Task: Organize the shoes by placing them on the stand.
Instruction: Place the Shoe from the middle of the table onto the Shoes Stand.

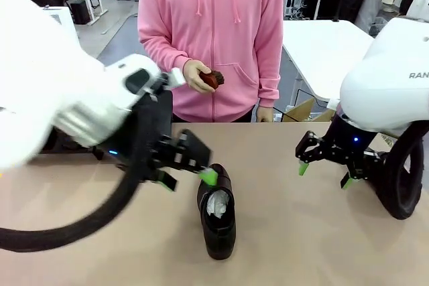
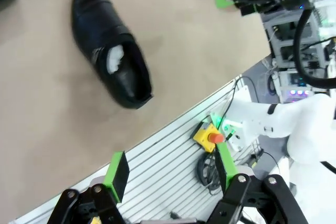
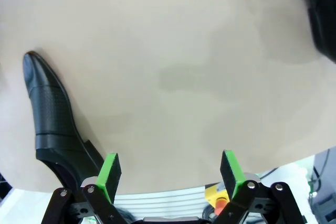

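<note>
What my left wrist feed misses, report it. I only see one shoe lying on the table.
Observer: A person at the far side holds a small reddish-brown brush in one hand.
Operator: Now the right arm.
Observer: The right jaws stand open above bare table, nothing between them.
Operator: Place my own jaws against the shoe.
Observer: From the front, the left jaws hang open by the shoe's far end; one green pad overlaps it in the picture, contact unclear.
</note>
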You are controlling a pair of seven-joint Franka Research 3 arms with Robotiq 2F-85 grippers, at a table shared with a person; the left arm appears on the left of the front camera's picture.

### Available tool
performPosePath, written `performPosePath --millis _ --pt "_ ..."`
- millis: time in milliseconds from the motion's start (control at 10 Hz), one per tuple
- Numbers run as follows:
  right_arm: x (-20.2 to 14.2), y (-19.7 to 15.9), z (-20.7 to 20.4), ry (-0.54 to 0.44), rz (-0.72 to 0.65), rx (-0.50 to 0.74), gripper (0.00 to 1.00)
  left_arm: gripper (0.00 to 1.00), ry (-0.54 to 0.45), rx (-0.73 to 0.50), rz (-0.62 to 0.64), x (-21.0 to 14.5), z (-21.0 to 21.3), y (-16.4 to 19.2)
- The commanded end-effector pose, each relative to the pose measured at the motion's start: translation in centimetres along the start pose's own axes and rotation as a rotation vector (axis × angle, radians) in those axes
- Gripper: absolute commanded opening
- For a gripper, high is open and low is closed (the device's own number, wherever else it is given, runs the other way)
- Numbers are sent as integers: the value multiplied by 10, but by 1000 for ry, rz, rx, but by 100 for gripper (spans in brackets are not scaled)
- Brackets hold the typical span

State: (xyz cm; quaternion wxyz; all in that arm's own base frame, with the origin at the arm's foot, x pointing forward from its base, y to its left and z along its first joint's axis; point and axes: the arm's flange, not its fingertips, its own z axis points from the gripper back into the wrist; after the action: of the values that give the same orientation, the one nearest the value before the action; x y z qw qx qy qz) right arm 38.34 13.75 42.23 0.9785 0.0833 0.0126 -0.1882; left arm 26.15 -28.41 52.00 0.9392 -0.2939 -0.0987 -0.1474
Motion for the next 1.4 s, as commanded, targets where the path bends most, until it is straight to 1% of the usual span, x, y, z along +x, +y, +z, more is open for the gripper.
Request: performPosePath --millis 0,200,400,500,700,800,900,1100,1300 --pt "-5 6 -5 10 32 -6 100 85 35 5 72 27 -40 -15" --pt "-5 6 -5 10 32 -6 100 85 55 53 113 44 -73 -22" --pt "-5 6 -5 10 32 -6 100 85 32 112 117 58 -99 -28" --pt "-5 6 -5 10 32 -6 100 85 53 127 128 62 -113 -30" --pt "-5 6 -5 10 32 -6 100 85 90 183 141 66 -139 -35" --pt "-5 6 -5 10 32 -6 100 85 90 222 148 68 -152 -35" --pt "-5 6 -5 10 32 -6 100 85 85 285 165 70 -165 -36" --pt "-5 6 -5 10 32 -6 100 85 71 331 147 66 -182 -44" --pt "-5 6 -5 10 32 -6 100 85 52 363 179 68 -201 -41"
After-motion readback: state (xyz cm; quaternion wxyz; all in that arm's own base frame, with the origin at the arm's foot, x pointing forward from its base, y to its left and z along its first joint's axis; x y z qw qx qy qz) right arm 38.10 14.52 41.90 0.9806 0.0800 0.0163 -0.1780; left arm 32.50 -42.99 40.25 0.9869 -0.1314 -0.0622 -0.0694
